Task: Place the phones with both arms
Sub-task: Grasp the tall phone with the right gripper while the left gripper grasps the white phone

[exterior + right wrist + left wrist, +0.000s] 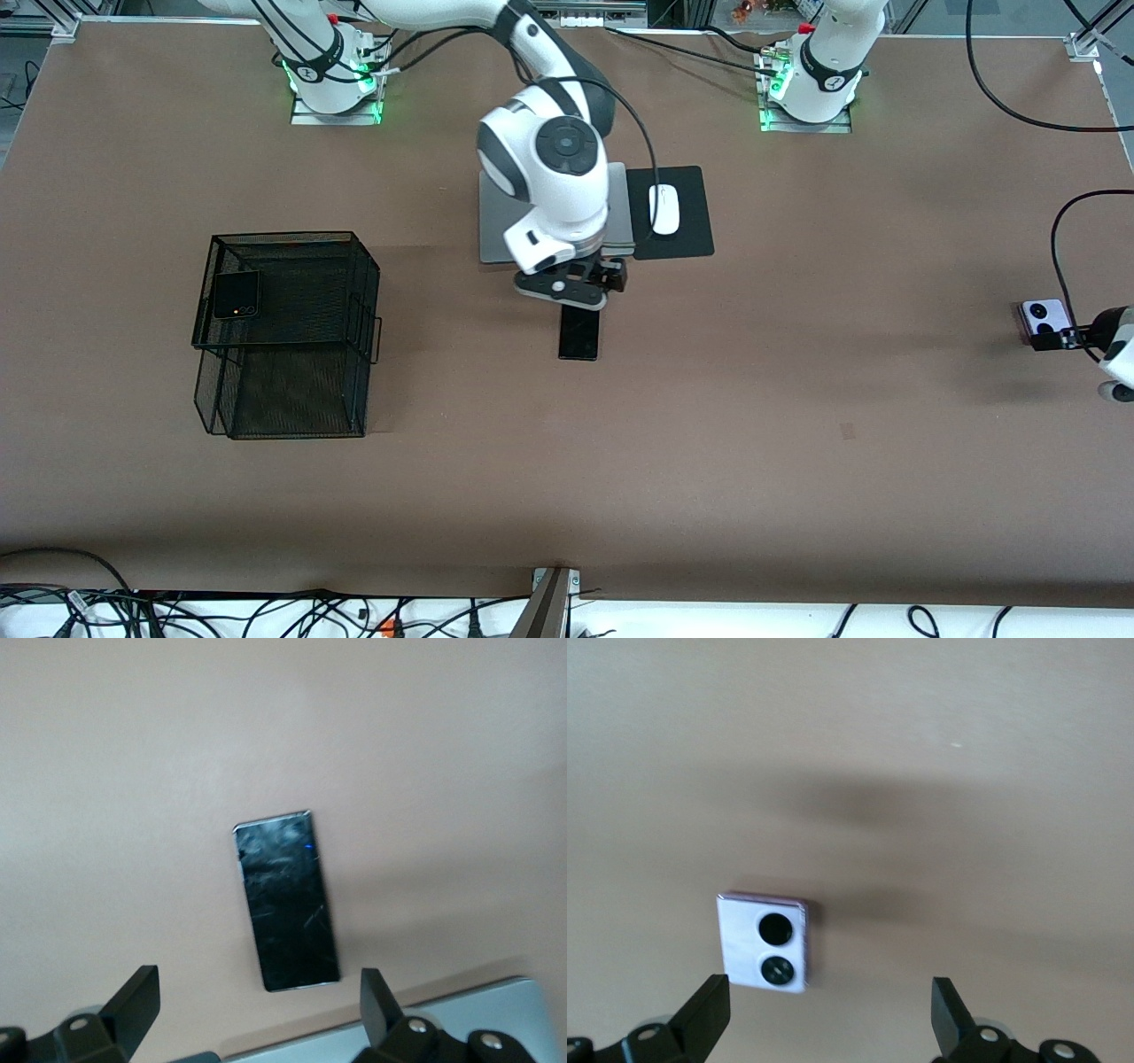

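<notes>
Right hand (580,288) hovers open over slab phone (578,334), seemingly clear

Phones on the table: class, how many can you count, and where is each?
3. Squarish black flip phone on the black wire-mesh rack; long slim black slab phone beside the grey laptop; white-lilac square phone at the left arm's end.

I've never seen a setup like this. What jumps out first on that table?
The right gripper hangs open over a long black phone lying mid-table, just nearer the camera than a grey laptop. The left gripper is open beside a small white-lilac phone at the left arm's end. A black flip phone sits on a black mesh rack.
</notes>
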Motion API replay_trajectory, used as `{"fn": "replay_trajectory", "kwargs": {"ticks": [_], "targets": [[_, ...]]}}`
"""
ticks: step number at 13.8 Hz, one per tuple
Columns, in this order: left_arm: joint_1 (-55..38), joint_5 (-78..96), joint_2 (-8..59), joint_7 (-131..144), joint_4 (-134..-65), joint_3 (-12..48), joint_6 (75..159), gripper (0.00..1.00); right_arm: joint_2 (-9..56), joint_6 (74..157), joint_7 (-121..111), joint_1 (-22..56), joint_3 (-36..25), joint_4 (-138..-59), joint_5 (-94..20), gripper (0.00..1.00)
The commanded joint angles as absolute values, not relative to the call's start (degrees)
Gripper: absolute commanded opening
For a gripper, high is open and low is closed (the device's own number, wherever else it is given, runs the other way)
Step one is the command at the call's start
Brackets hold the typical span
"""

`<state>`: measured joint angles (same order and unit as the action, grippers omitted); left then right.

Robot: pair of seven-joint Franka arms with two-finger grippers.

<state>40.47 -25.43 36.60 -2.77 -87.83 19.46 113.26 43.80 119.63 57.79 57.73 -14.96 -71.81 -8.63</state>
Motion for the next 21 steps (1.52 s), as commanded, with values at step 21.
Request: {"fn": "replay_trajectory", "kwargs": {"ticks": [21], "targets": [[57.83, -26.02, 39.29, -22.85, -106.44, 21.01, 144.84, 1.0, 54.67, 132.8, 53.17, 57.92, -15.12, -75.15, -8.96, 1.0]]}}
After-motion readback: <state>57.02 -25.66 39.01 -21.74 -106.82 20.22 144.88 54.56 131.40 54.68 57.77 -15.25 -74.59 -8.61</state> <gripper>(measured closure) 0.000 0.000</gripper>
